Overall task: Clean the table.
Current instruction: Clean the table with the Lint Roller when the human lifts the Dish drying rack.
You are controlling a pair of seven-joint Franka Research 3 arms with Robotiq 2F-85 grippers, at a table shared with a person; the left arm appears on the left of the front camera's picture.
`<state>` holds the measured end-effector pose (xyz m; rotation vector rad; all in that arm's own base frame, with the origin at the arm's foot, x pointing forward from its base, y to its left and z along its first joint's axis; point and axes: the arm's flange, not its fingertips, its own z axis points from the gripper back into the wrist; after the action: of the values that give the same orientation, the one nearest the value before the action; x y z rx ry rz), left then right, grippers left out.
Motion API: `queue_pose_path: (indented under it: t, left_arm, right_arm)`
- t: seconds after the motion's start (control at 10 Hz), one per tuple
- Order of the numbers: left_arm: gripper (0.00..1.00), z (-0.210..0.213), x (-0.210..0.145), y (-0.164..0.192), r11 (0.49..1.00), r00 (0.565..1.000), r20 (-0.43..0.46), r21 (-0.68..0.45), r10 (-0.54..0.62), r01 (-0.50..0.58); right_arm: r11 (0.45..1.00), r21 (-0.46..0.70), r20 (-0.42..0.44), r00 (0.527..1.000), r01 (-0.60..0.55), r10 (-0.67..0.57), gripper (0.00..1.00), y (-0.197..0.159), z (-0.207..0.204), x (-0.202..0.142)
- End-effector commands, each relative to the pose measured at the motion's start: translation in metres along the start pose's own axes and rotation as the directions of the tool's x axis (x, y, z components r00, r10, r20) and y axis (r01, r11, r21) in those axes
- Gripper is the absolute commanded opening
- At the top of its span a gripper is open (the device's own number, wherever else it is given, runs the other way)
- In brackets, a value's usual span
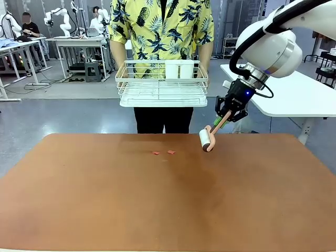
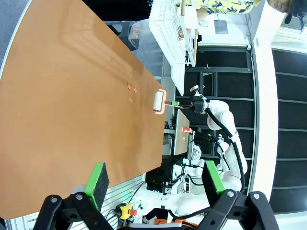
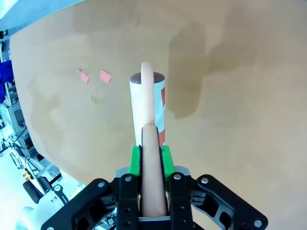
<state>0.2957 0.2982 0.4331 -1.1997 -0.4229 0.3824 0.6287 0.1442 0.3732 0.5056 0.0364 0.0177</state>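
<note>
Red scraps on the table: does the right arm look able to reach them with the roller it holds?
Probably yes. The right hand, shut on the lint roller, holds it close beside the red scraps near the far edge of the table, with bare tabletop between them.

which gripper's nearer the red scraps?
Right: the right gripper, holding the lint roller, is just right of the red scraps; left gripper is farther away, out of the front view.

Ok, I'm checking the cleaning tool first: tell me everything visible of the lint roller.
The lint roller has a white roll on a salmon-pink, plastic-looking handle. A red patch shows on the roll. The right hand is shut on the handle between its green pads, roll end angled down, low over the table near its far edge; contact with it is unclear.
</note>
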Motion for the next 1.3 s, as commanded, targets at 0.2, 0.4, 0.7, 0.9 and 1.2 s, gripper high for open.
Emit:
queue_pose_path:
  t: [0.2,0.4,0.7,0.9,1.2]
  left_arm:
    - [1.0,0.001,-0.003,0.0,1.0,1.0,0.006,-0.014,-0.005,0.005]
    - [1.0,0.001,-0.003,0.0,1.0,1.0,0.006,-0.014,-0.005,0.005]
    - [1.0,0.001,-0.003,0.0,1.0,1.0,0.006,-0.014,-0.005,0.005]
    - [1.0,0.001,-0.003,0.0,1.0,1.0,0.006,-0.014,-0.005,0.005]
    - [1.0,0.001,-0.003,0.0,1.0,1.0,0.006,-0.014,-0.005,0.005]
  right_arm:
    - [0.999,-0.01,-0.022,0.999,0.049,-0.049,0.21,-0.008,-0.016,0.017]
    - [0.998,-0.006,-0.045,0.997,0.064,-0.065,0.21,-0.014,-0.026,0.021]
    - [0.995,-0.053,-0.056,0.994,0.087,-0.09,0.21,-0.018,-0.047,0.019]
    - [0.996,-0.048,-0.084,0.993,0.078,-0.081,0.21,-0.02,-0.061,0.017]
    - [0.996,-0.043,-0.1,0.991,0.082,-0.086,0.21,0.003,-0.077,0.01]
